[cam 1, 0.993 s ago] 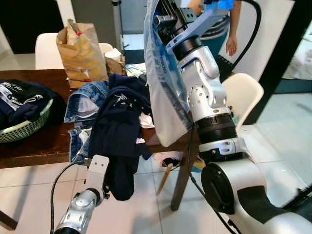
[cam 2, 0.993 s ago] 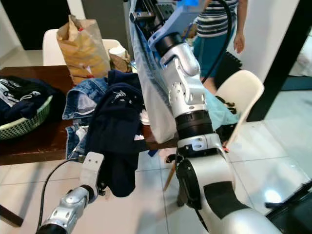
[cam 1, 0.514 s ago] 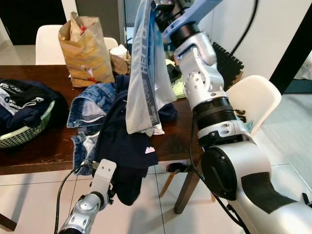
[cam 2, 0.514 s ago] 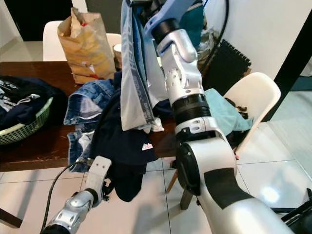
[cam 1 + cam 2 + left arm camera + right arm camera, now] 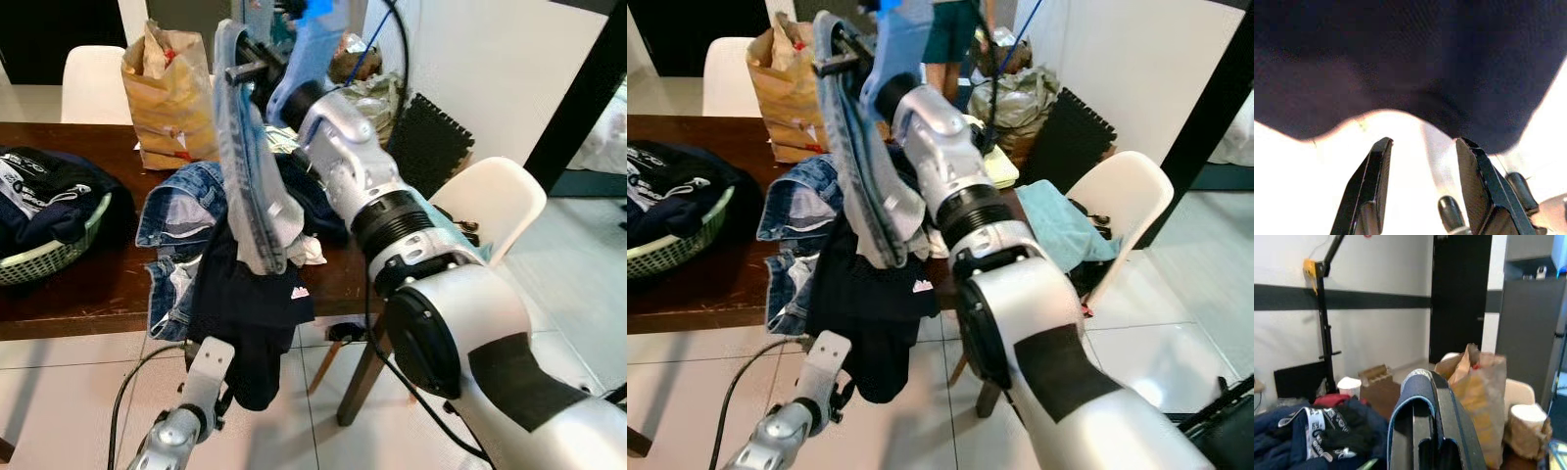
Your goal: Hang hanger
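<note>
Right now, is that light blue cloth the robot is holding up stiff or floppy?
Probably floppy: the light blue cloth folds over the right gripper and droops down in soft creases. It also seems light, since the raised arm holds it high above the table. It might slide off, because it looks draped.

A home dining room: wooden table [image 5: 88, 294] piled with laundry, white chairs [image 5: 495, 201], tiled floor.

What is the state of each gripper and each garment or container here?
right gripper: raised, shut on light blue garment
light blue garment: hanging from gripper
left gripper: open, empty, low
navy garment: draped over table edge
green basket: holding dark clothes
paper bag: upright
</note>
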Tool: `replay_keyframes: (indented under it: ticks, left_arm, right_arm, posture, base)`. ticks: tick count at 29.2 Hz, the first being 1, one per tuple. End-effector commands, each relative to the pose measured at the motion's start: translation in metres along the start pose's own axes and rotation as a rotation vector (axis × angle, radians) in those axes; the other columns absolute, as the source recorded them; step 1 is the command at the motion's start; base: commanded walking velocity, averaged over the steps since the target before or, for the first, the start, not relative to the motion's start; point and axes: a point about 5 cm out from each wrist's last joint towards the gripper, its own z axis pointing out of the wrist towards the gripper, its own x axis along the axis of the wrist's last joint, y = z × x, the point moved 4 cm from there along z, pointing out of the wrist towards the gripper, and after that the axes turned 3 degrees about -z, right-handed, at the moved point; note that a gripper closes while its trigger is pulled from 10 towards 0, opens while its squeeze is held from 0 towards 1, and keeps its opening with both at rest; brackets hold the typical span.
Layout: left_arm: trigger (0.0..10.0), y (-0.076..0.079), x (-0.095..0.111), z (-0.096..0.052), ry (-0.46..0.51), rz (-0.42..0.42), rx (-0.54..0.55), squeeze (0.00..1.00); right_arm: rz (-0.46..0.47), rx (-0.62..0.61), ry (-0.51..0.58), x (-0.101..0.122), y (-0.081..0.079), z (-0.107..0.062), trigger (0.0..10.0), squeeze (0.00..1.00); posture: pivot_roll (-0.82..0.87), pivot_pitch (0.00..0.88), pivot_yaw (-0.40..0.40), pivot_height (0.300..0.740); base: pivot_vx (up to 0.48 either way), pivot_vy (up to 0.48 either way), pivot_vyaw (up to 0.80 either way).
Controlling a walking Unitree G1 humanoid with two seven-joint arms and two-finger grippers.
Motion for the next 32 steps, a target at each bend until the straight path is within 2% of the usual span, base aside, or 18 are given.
replay_keyframes:
  ticks: [1,8,12,13,16,17,18,19,22,23,24,25,26,28,29,30,31,32]
  left_arm:
    - [10.0,0.005,-0.007,-0.004,-0.007,0.007,-0.009,0.00]
    - [10.0,-0.002,-0.015,-0.008,-0.018,0.010,-0.006,0.00]
    - [10.0,-0.006,-0.020,-0.009,-0.028,0.010,-0.003,0.00]
    - [10.0,-0.007,-0.022,-0.010,-0.033,0.009,-0.002,0.00]
    - [10.0,-0.007,-0.022,-0.010,-0.033,0.009,-0.002,0.00]
    - [10.0,-0.006,-0.024,-0.011,-0.035,0.008,-0.001,0.00]
    - [10.0,-0.006,-0.024,-0.011,-0.035,0.008,-0.001,0.00]
    - [10.0,-0.004,-0.024,-0.012,-0.033,0.009,-0.004,0.00]
    - [10.0,-0.004,-0.024,-0.012,-0.033,0.009,-0.004,0.00]
    - [10.0,-0.001,-0.022,-0.011,-0.028,0.011,-0.008,0.00]
    - [10.0,-0.001,-0.022,-0.011,-0.028,0.011,-0.008,0.00]
    - [10.0,0.001,-0.018,-0.010,-0.019,0.016,-0.017,0.00]
    - [10.0,0.001,-0.018,-0.010,-0.019,0.016,-0.017,0.00]
    - [10.0,0.002,-0.013,-0.009,-0.008,0.021,-0.024,0.00]
    - [10.0,0.002,-0.009,-0.008,0.000,0.023,-0.028,0.00]
    - [10.0,0.002,-0.009,-0.008,0.000,0.023,-0.028,0.00]
    - [10.0,0.002,-0.003,-0.007,0.016,0.026,-0.033,0.00]
    - [10.0,0.002,-0.003,-0.007,0.016,0.026,-0.033,0.00]
  right_arm:
    - [-0.009,-0.007,-0.025,-0.002,-0.006,0.005,10.0,0.00]
    - [-0.004,-0.043,-0.068,-0.010,-0.008,0.006,10.0,0.00]
    - [-0.026,-0.174,-0.100,-0.015,0.010,0.002,10.0,0.00]
    - [-0.051,-0.262,-0.117,-0.017,0.025,-0.004,10.0,0.00]
    - [-0.051,-0.262,-0.117,-0.017,0.025,-0.004,10.0,0.00]
    - [-0.077,-0.333,-0.130,-0.019,0.037,-0.009,10.0,1.00]
    - [-0.077,-0.333,-0.130,-0.019,0.037,-0.009,10.0,1.00]
    - [-0.117,-0.399,-0.133,-0.020,0.048,-0.016,10.0,1.00]
    - [-0.117,-0.399,-0.133,-0.020,0.048,-0.016,10.0,1.00]
    - [-0.154,-0.453,-0.134,-0.021,0.058,-0.021,10.0,0.09]
    - [-0.154,-0.453,-0.134,-0.021,0.058,-0.021,10.0,0.09]
    - [-0.187,-0.468,-0.178,-0.029,0.064,-0.028,10.0,0.00]
    - [-0.187,-0.468,-0.178,-0.029,0.064,-0.028,10.0,0.00]
    - [-0.216,-0.443,-0.252,-0.043,0.064,-0.032,10.0,0.00]
    - [-0.242,-0.393,-0.341,-0.059,0.061,-0.037,10.0,0.00]
    - [-0.242,-0.393,-0.341,-0.059,0.061,-0.037,10.0,0.00]
    - [-0.265,-0.351,-0.420,-0.075,0.062,-0.044,10.0,0.53]
    - [-0.265,-0.351,-0.420,-0.075,0.062,-0.044,10.0,0.53]
  posture:
    - [0.04,0.115,-0.111,0.740]
    - [0.05,0.145,-0.120,0.740]
    - [0.05,0.155,-0.124,0.740]
    - [0.05,0.159,-0.127,0.740]
    - [0.05,0.159,-0.127,0.740]
    - [0.05,0.161,-0.126,0.740]
    - [0.05,0.161,-0.126,0.740]
    - [0.05,0.163,-0.118,0.740]
    - [0.05,0.163,-0.118,0.740]
    - [0.04,0.160,-0.112,0.740]
    - [0.04,0.160,-0.112,0.740]
    - [0.04,0.148,-0.099,0.740]
    - [0.04,0.148,-0.099,0.740]
    - [0.04,0.148,-0.099,0.740]
    - [0.04,0.144,-0.095,0.740]
    - [0.04,0.144,-0.095,0.740]
    - [0.04,0.132,-0.085,0.740]
    - [0.04,0.132,-0.085,0.740]
  base:
    - [0.000,0.000,0.00]
    - [0.000,0.000,0.00]
    - [0.000,0.000,0.00]
    - [0.000,0.000,0.00]
    - [0.000,0.000,0.00]
    - [0.000,0.000,0.00]
    - [0.000,0.000,0.00]
    - [0.000,0.000,0.00]
    - [0.000,0.000,0.00]
    - [0.000,0.000,0.00]
    - [0.000,0.000,0.00]
    - [0.000,0.000,0.00]
    - [0.000,0.000,0.00]
    - [0.000,0.000,0.00]
    - [0.000,0.000,0.00]
    - [0.000,0.000,0.00]
    - [0.000,0.000,0.00]
    - [0.000,0.000,0.00]
